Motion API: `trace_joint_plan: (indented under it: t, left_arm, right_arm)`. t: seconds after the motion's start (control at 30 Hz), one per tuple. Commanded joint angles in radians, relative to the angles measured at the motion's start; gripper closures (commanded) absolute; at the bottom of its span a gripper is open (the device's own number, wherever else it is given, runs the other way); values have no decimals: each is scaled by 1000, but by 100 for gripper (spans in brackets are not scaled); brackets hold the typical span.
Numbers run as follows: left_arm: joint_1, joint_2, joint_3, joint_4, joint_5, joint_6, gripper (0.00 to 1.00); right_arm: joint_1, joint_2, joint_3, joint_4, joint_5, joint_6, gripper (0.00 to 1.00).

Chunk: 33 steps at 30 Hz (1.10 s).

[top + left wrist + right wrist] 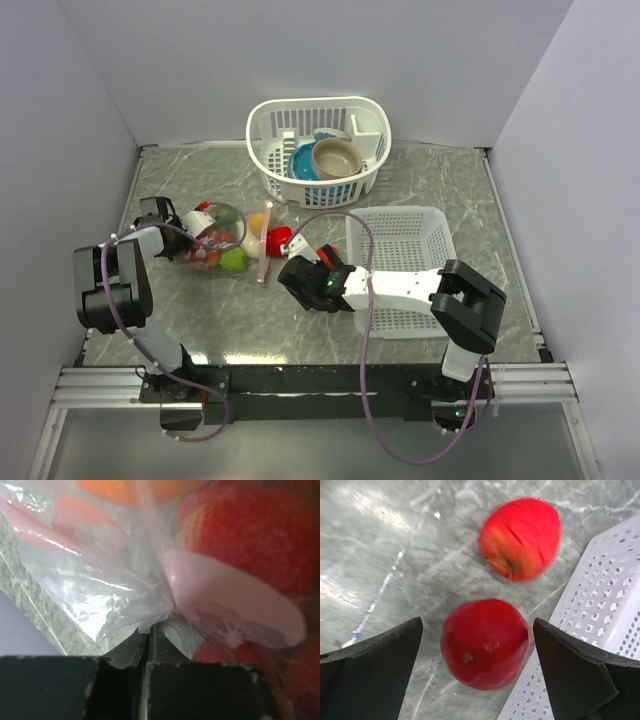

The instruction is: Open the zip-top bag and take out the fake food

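Top external: zip-top bag (205, 238) lies left of centre on the table (200, 320), with its pink zip strip (263, 248) facing frame right. The mouth looks open, judging from the pieces lying just past it. Much of the fake food (233, 260) sits inside the pouch: green and red pieces show through the plastic.

Already out: a red piece (257, 222) just beyond the strip, and a second red one.

Left wrist: left gripper (149, 647) is closed tight on a fold of clear plastic at the bag's closed end, away from the mouth. Red and orange pieces press against the film just above.

Right wrist: right gripper (477, 625) is spread wide and straddles a red fruit (485, 642) in the lower centre. There are gaps on both sides, so nothing is grasped. A second red fruit (520, 537) lies upper right, apart from the first. The white mesh basket (605, 595) fills the right edge, just beside the straddled fruit.

Status (judgement): opening done, emptying partway. Several pieces are left to shake or pull out.
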Motion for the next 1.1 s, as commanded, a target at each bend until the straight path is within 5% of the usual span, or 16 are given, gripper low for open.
trace_joint_plan:
  t: [0.0,0.3,0.33,0.37,0.4,0.47,0.83,1.07]
  left_arm:
    - [11,28,-48,-187,20,3,95]
    - [12,25,-53,-184,32,8,95]
    - [14,22,-56,-184,32,9,95]
    - [12,19,-59,-184,32,10,95]
    - [12,17,-61,-183,34,8,95]
    - [14,16,-65,-183,32,11,95]
    - [12,16,-67,-190,26,8,95]
    - [12,14,-68,-189,21,16,95]
  right_arm:
    - [2,30,-16,-62,46,32,0]
    - [2,50,-42,-5,-2,41,0]
    - [2,48,-39,1,-2,38,7]
    - [2,47,-27,5,1,41,19]
    - [2,44,-19,5,23,46,60]
    - [2,35,-3,5,40,49,100]
    - [-60,-181,154,-48,182,13,99]
    - [-315,-467,-62,-20,123,168,100]
